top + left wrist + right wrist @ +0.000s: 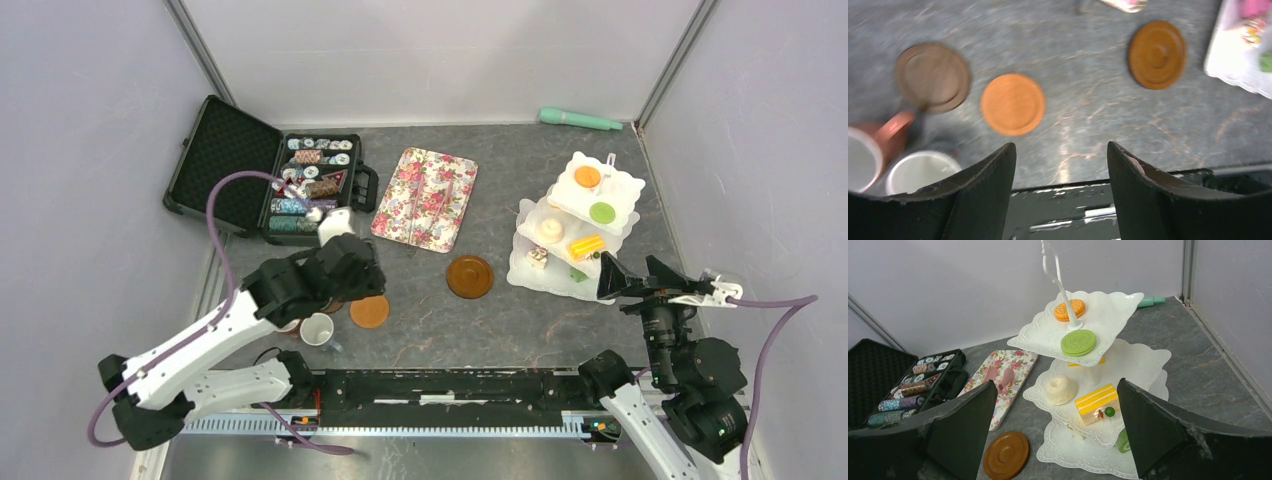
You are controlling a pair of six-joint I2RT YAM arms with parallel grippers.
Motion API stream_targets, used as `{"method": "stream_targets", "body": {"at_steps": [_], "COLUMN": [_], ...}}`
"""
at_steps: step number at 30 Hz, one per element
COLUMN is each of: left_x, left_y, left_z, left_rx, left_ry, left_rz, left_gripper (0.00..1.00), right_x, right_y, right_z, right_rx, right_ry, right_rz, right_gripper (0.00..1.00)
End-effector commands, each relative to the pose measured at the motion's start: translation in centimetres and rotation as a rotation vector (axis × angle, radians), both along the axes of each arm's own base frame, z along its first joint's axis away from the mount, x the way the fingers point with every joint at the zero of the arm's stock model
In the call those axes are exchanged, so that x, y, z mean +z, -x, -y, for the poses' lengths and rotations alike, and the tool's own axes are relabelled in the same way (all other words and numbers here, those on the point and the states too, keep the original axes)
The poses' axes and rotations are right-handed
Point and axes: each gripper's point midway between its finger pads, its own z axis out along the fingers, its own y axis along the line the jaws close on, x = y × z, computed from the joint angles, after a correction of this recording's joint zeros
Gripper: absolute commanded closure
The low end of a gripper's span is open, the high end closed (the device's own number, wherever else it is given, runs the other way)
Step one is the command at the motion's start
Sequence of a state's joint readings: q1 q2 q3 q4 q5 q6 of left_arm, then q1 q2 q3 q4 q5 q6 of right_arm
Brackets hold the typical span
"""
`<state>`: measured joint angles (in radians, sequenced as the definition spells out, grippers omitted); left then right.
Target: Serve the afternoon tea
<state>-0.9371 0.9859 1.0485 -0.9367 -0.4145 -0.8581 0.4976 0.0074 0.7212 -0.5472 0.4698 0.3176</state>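
Stand: sitting at the right of the overhead view, white and three-tiered. Already carrying an orange biscuit and a green biscuit on the top tier, a bun and a yellow cake on the middle tier. Also holding small pieces on the bottom tier, too small for naming.

Lying bare on the table: a dark saucer at centre, an orange saucer to its left, and a third saucer at the upper left of the left wrist view.

Standing side by side at lower left, off every saucer: a white mug and a pink mug. Not showing clearly anywhere: a third mug.

Left gripper: hovering over the table by the saucers at left, jaws parted, gripping nothing.

Right gripper: facing the stand, jaws gaping wide, holding nothing.

Judging progress: looking roughly half done, with pastries plated and the pairing of mugs with saucers not yet done.
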Motion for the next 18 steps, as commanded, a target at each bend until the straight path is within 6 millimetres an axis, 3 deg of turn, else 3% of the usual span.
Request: {"method": "stream_targets", "body": {"at_steps": [1, 3, 10, 18], "left_x": [-2.7, -3.3, -5.9, -8.2], "left_y": [2.8, 3.4, 3.8, 3.6], "left_z": [-7.7, -9.7, -12.8, -12.6], "left_rx": [0.285, 0.366, 0.553, 0.658], "left_ry": [-0.139, -0.184, -0.27, -0.226], "left_rz": [-0.098, -0.12, -0.173, -0.183], "left_gripper": [0.27, 0.28, 0.34, 0.39], "right_x": [2.1, 2.3, 2.7, 2.6], "right_y": [2.1, 2.1, 2.5, 2.5], "right_z": [0.6, 0.3, 0.9, 1.2], "right_rx": [0.032, 0.043, 0.027, 0.011], "right_ry": [-0.056, -0.055, -0.046, -0.042], "right_rz": [0.145, 0.149, 0.156, 0.146], "right_gripper": [0.02, 0.02, 0.02, 0.02]}}
